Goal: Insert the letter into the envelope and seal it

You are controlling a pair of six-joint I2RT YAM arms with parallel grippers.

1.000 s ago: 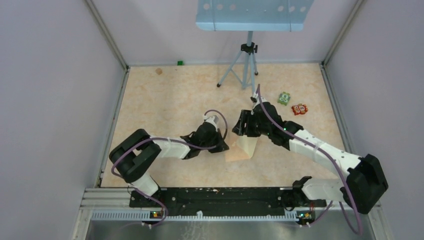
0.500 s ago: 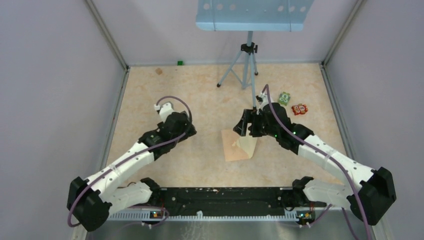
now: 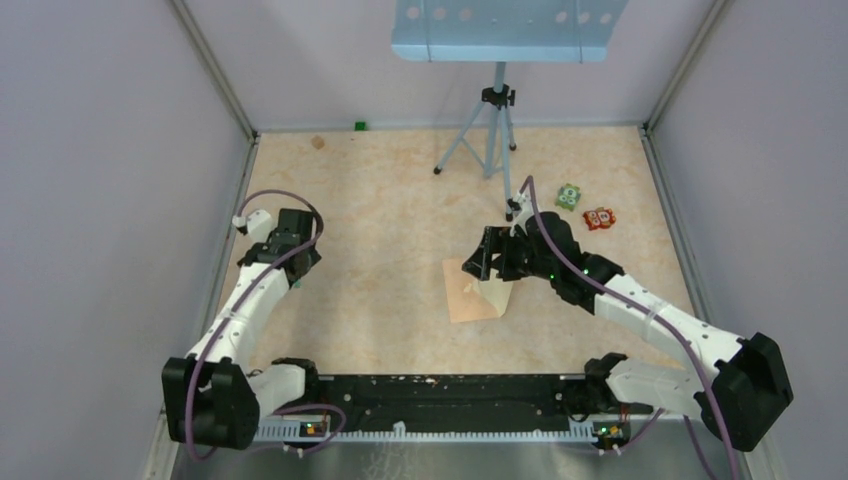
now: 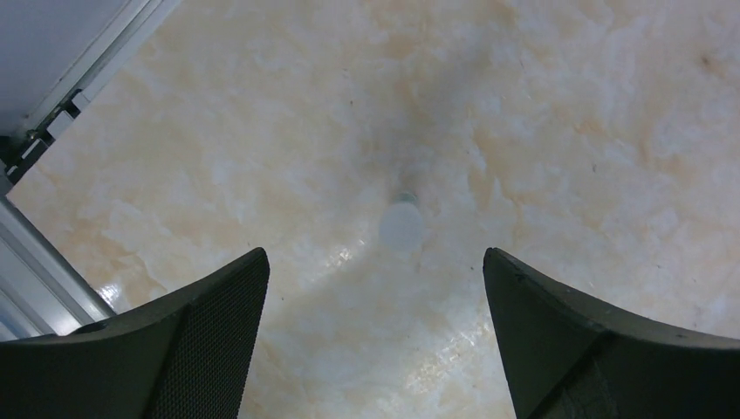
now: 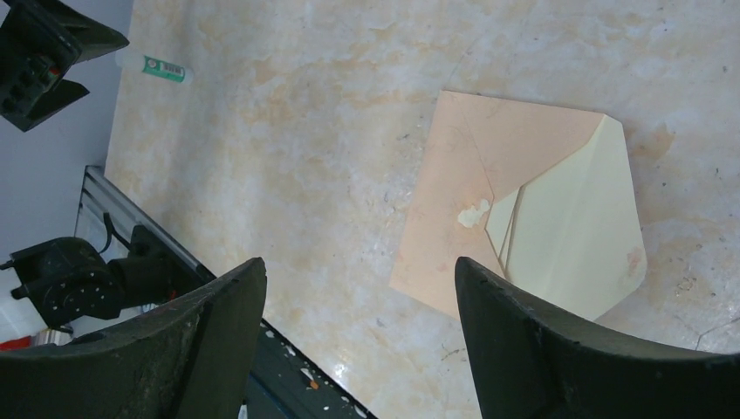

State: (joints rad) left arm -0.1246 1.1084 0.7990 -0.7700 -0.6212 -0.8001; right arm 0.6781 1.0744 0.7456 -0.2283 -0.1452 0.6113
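Envelope (image 5: 454,192) lies flat on the table (image 3: 380,200), just off its centre toward 5 o'clock. The letter (image 5: 576,236) rests across its 3 o'clock half and juts past that edge. In the right wrist view the paper shows stacked folded edges beside the small pale spot on the envelope. Whether any of it is tucked into the pocket or only lies on top cannot be told. From above, the right arm's black head covers the 12 o'clock end of both papers, and the flap is hard to make out there. The right finger cuts off the envelope's nearest corner in the wrist view.

The left wrist view shows only marbled tabletop, a strip of metal frame at 9 o'clock and a small pale round blur I cannot identify.

A second ago the left gripper (image 4: 375,257) sat closed at the envelope's 9 o'clock edge. It has since swung to the 9 o'clock side of the table, with its fingers spread wide and nothing between them. The right gripper (image 5: 359,271) has stayed over the papers and widened; its fingers stand well apart and hold nothing. The envelope has hardly shifted.

A white glue stick (image 5: 153,65) at 10 o'clock in the right wrist view carries a green label with barcode stripes. Its lettering is too small to read.
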